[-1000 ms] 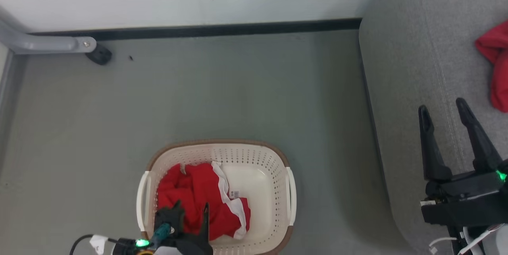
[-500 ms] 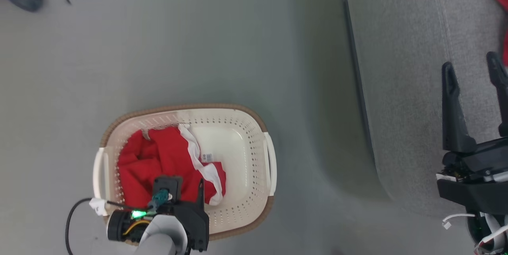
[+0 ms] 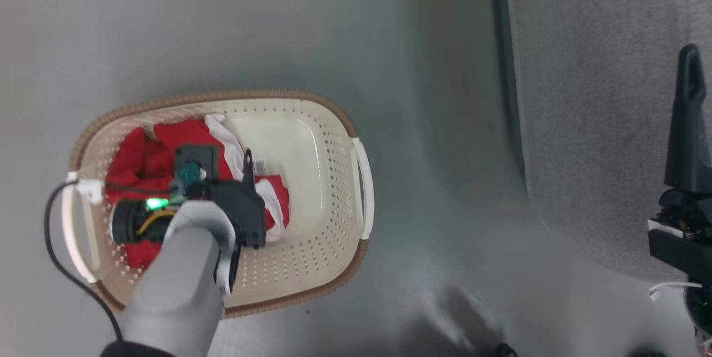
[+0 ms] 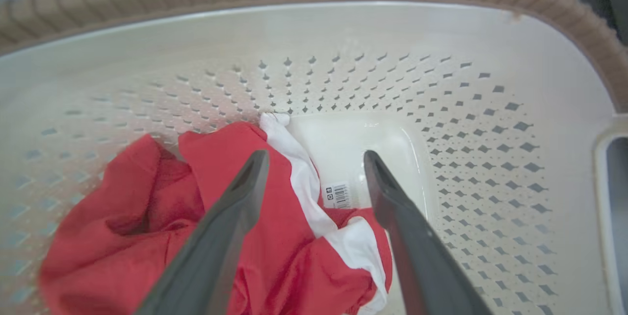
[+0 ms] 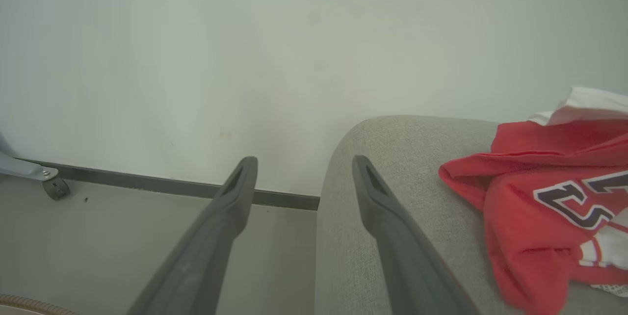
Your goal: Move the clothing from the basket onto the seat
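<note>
The cream basket (image 3: 356, 179) with a brown rim stands on the floor left of the grey seat (image 3: 601, 95). Crumpled red clothing (image 3: 133, 159) with a white trim fills its left half. In the left wrist view the basket wall (image 4: 392, 60) rises behind the clothing (image 4: 137, 226). My left gripper (image 4: 314, 155) is open and reaches down into the basket, one finger over the red fabric, the other over the bare bottom. My right gripper (image 5: 304, 160) is open and empty above the seat's (image 5: 441, 217) left edge. A red garment (image 5: 535, 217) lies on the seat.
The grey floor (image 3: 423, 40) runs between basket and seat. A black cable (image 3: 55, 257) loops off my left wrist beside the basket. Against the pale wall are a dark baseboard (image 5: 162, 185) and a grey leg with a caster (image 5: 55, 188).
The head camera has tipped down, so basket and seat shift in the picture. My left arm has reached further over the basket, above the clothing. Both grippers stay open.
</note>
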Available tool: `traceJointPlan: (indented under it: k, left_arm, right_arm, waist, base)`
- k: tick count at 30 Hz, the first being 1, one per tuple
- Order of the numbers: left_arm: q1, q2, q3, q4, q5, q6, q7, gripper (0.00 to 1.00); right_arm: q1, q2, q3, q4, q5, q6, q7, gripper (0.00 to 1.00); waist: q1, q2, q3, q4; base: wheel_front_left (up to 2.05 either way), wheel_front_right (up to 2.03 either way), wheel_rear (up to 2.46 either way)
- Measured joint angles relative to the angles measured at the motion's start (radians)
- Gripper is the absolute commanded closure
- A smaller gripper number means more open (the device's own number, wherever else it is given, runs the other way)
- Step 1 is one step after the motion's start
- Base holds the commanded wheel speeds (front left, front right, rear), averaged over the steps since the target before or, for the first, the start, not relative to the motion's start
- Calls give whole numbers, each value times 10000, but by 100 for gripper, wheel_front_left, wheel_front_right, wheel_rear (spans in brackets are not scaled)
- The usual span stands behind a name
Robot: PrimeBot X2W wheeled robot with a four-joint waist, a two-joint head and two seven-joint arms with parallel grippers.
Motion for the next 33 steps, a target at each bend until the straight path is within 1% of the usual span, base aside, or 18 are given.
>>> traceJointPlan:
  k: [1, 2, 5, 7, 10, 15, 22, 23, 24, 25, 33]
  left_arm:
    - [-224, 17, 29, 65, 86, 0, -2, 0]
    - [-625, 67, 272, 188, 123, 0, -54, 0]
    - [-1178, 265, 665, 433, 140, 0, -153, 0]
    - [-1459, 412, 899, 650, 167, 0, -224, 0]
    - [-1610, 491, 1266, 1016, 167, 0, -462, 0]
    - [-1952, 508, 1668, 1515, 165, 0, -621, 0]
    - [-2205, 483, 1969, 2167, 167, -2, -704, 0]
    - [-2233, 479, 1981, 2255, 167, -2, -702, 51]
    - [-2245, 477, 1994, 2324, 167, 0, -702, 86]
    - [-2256, 472, 1998, 2370, 167, -2, -702, 100]
    - [-2394, 385, 1990, 2558, 167, 0, -821, 100]
  right_arm:
    - [-27, 0, -40, -58, 27, -4, 0, 0]
    - [-190, 4, -90, -224, 52, -12, -4, 0]
    - [-408, 8, -148, -328, 71, -15, -44, 0]
    - [-478, 21, -155, -307, 82, -48, -104, 0]
    - [-564, 46, -153, -194, 100, -90, -255, 0]
    - [-591, 84, -136, -128, 100, -90, -391, 0]
    - [-792, 96, -82, 2, 100, -90, -520, 0]
    - [-796, 96, -67, 33, 100, -90, -531, 0]
    - [-807, 96, -59, 48, 100, -90, -533, 0]
    - [-826, 96, -50, 63, 100, -90, -537, 0]
    - [-1009, 100, 13, 353, 94, -90, -652, 0]
  waist:
    - [0, 0, 154, -17]
    - [0, 0, 465, -44]
    - [0, -1, 925, -70]
    - [0, -1, 1218, -80]
    - [0, 0, 1707, -80]
    - [0, -1, 2087, -57]
    - [-1, -1, 2251, -20]
    - [-1, -2, 2256, -17]
    - [-1, -2, 2260, -15]
    - [-1, -2, 2261, -13]
    - [-1, -2, 2140, 0]
  base:
    - [0, 0, 0]
    - [0, 0, 0]
    - [0, 0, 0]
    - [0, 0, 0]
    - [0, 0, 0]
    - [0, 0, 0]
    - [0, 0, 0]
    - [0, 0, 0]
    - [0, 0, 0]
    - [0, 0, 0]
    - [0, 0, 0]
